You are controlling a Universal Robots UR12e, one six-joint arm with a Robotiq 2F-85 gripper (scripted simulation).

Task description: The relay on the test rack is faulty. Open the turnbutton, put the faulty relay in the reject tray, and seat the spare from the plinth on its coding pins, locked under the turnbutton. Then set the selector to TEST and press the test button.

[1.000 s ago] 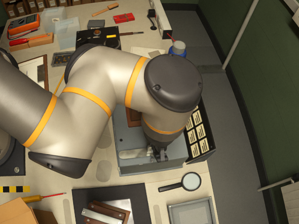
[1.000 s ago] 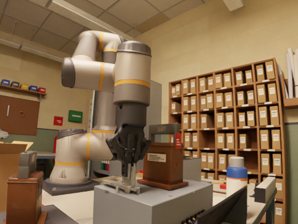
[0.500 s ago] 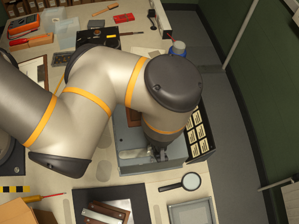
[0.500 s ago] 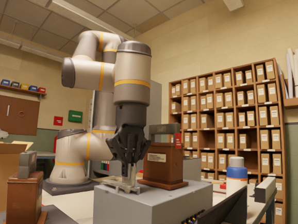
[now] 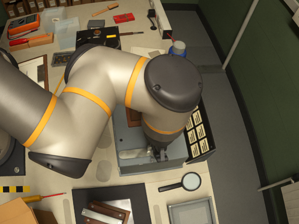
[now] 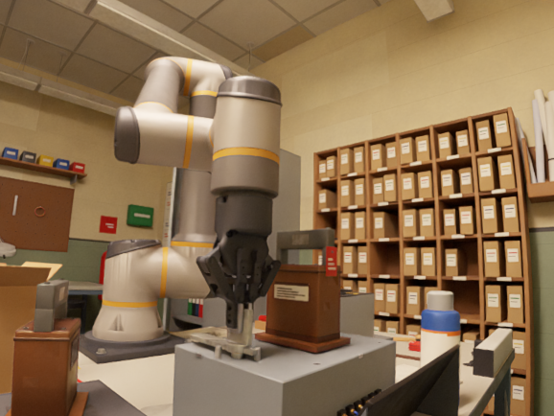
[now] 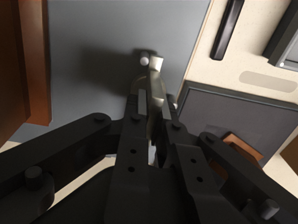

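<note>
The metal turnbutton [image 6: 225,341] lies flat on top of the grey test rack [image 6: 282,374], just in front of the brown faulty relay [image 6: 303,301] with its grey handle, which stands upright on the rack. I grip the turnbutton's upright tab [image 7: 154,84] in my closed gripper [image 6: 241,314]. The spare relay [image 6: 44,350], brown with a grey handle, stands on its dark plinth at the near left. The reject tray [image 5: 191,210] sits on the bench near the rack's front edge.
The arm's large elbow [image 5: 101,96] hides much of the rack from above. A black panel with label cards [image 5: 199,131] adjoins the rack. A magnifying glass [image 5: 186,183], a blue-and-white bottle [image 6: 439,326] and a control box [image 5: 98,38] lie around.
</note>
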